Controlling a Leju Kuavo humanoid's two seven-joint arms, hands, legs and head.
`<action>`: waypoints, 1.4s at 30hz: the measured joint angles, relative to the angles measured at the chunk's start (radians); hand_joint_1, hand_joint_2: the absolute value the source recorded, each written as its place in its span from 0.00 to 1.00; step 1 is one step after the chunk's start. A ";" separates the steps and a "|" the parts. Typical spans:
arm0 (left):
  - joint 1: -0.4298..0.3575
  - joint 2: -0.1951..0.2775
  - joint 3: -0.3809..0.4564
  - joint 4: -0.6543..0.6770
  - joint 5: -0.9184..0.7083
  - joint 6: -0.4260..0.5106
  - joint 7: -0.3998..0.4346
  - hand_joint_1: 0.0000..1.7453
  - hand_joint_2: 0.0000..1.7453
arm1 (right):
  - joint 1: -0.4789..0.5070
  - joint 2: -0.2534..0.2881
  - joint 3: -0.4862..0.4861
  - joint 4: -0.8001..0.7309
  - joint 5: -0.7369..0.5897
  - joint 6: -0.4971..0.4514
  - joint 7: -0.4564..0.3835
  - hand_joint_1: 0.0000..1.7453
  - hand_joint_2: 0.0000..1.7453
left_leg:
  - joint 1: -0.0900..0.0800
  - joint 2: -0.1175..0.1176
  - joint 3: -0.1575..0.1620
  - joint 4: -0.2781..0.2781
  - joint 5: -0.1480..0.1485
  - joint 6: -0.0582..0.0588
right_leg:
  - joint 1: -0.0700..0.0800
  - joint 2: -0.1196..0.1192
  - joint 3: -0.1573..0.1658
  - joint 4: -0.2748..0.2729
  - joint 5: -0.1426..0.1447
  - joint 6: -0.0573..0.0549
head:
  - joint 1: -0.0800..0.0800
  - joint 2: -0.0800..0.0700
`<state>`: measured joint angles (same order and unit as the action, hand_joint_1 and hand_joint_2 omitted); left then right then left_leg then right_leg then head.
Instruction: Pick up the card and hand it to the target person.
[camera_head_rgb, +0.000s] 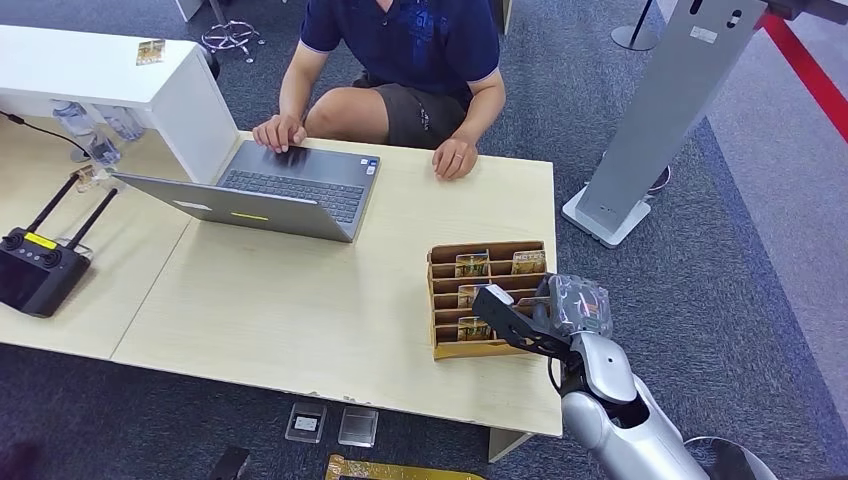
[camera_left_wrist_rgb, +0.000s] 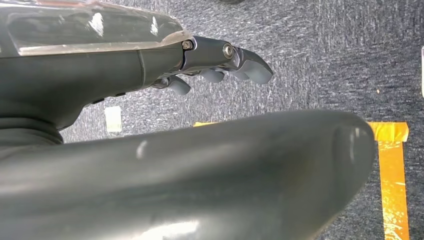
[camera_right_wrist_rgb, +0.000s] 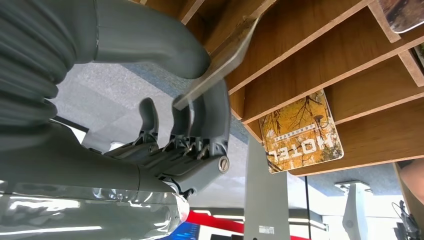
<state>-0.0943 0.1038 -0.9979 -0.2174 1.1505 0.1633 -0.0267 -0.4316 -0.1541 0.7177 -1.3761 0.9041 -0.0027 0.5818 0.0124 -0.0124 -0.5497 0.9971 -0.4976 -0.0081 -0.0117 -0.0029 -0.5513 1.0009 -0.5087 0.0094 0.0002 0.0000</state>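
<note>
My right hand (camera_right_wrist_rgb: 200, 115) at card rack (camera_head_rgb: 487, 298), thumb and fingers (camera_right_wrist_rgb: 212, 120) clamped on card (camera_right_wrist_rgb: 215, 67) edge; person (camera_head_rgb: 400, 60) far across surface. Left hand (camera_left_wrist_rgb: 220, 62) hangs open, holding nothing.

Open grey laptop (camera_head_rgb: 270, 190) on the light wood surface (camera_head_rgb: 300, 310), near its far edge. Black remote controller (camera_head_rgb: 40, 265) with two antennas lies at the surface's left end. White cabinet (camera_head_rgb: 130, 85) stands behind the laptop's left corner, plastic bottles (camera_head_rgb: 100, 130) beside it. Grey kiosk stand (camera_head_rgb: 660, 120) on the blue-grey carpet (camera_head_rgb: 740, 280) to the right. Two small clear cases (camera_head_rgb: 330, 425) on the floor by the near edge, orange tape (camera_head_rgb: 400, 470) beside them.
</note>
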 joint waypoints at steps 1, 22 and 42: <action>0.000 0.000 0.000 0.000 0.000 0.000 0.000 0.00 0.00 | 0.000 0.000 0.000 0.000 0.000 0.000 0.000 0.68 1.00 | 0.000 0.000 0.000 0.000 0.000 0.000 | 0.000 0.000 0.000 0.000 0.000 0.000 | 0.000 0.000; 0.000 0.000 -0.001 0.000 0.001 0.001 -0.005 0.00 0.00 | 0.000 0.000 -0.004 0.000 0.005 0.001 0.000 0.89 1.00 | 0.000 0.000 0.000 0.000 0.000 0.000 | 0.000 0.000 0.000 0.000 0.000 0.000 | 0.000 0.000; 0.001 0.000 -0.001 0.000 0.016 -0.004 -0.025 0.00 0.00 | -0.118 -0.011 -0.004 -0.159 -0.001 0.007 -0.004 0.89 1.00 | 0.000 0.000 0.001 0.000 0.000 0.000 | 0.000 0.000 0.000 0.000 0.000 0.000 | 0.000 0.000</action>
<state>-0.0936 0.1038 -0.9991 -0.2174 1.1666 0.1597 -0.0522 -0.5496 -0.1648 0.7135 -1.5352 0.9030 0.0046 0.5777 0.0124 -0.0121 -0.5490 0.9971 -0.4974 -0.0082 -0.0117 -0.0024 -0.5510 1.0010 -0.5085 0.0093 -0.0002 0.0000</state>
